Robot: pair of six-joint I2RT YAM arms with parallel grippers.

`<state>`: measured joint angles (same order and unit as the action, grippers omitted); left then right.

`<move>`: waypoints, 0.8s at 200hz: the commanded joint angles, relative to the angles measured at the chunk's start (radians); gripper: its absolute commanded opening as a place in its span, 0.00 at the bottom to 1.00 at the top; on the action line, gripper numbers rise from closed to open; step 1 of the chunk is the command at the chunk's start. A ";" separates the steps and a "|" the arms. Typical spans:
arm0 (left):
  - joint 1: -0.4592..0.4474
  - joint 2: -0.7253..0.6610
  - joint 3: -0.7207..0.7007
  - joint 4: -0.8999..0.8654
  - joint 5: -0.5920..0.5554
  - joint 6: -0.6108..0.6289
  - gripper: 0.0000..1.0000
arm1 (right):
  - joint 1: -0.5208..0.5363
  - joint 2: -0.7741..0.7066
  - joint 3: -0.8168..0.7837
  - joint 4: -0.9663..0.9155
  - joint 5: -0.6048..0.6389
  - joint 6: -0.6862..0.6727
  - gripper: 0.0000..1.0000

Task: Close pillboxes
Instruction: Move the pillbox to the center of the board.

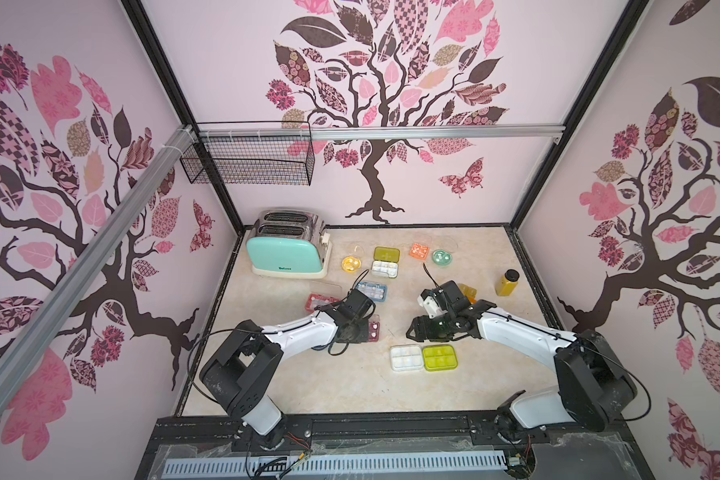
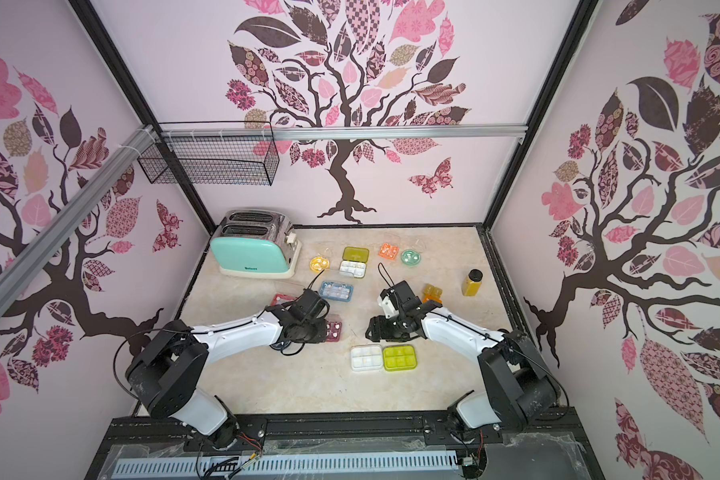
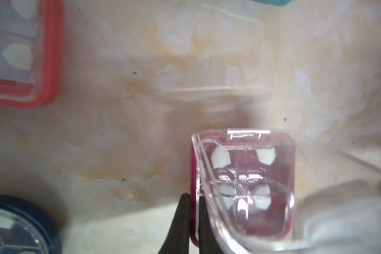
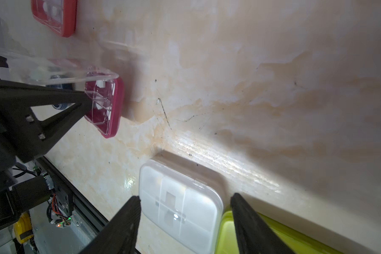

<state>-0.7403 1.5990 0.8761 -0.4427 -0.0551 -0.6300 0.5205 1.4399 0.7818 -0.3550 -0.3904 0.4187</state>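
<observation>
Pillboxes, nearest row: a white pillbox (image 1: 406, 357) and a yellow-green pillbox (image 1: 440, 356) lie touching, lids down. The right gripper (image 4: 183, 198) hangs over the white one with its jaws apart and straddling it, apparently placed to press or steady it.

Further in, to the left, the left gripper (image 3: 193, 195) has its tips closed on the rim of the maroon pillbox (image 4: 116, 110). This box's clear lid (image 4: 53, 63) stands raised, and the closed tips pinch the rim, likely to hold or shift the box.

Beyond, the pink pillbox (image 1: 317, 300) and, in the far row, the orange pillbox (image 1: 419, 250) appear open.
</observation>
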 commanded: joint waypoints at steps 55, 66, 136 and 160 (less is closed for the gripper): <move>-0.076 -0.082 -0.112 0.058 0.015 -0.132 0.06 | 0.000 0.061 0.091 0.033 -0.025 0.009 0.68; -0.091 -0.083 -0.117 0.064 0.004 -0.140 0.06 | 0.006 0.077 0.105 0.057 -0.034 0.023 0.68; -0.114 -0.088 -0.111 0.078 0.011 -0.155 0.18 | 0.069 0.173 0.227 0.061 -0.033 0.047 0.60; -0.113 -0.141 -0.112 0.050 -0.001 -0.141 0.22 | 0.074 0.190 0.250 0.058 -0.039 0.048 0.53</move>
<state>-0.8516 1.5215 0.7643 -0.3832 -0.0444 -0.7837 0.5896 1.6058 0.9890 -0.2901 -0.4194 0.4606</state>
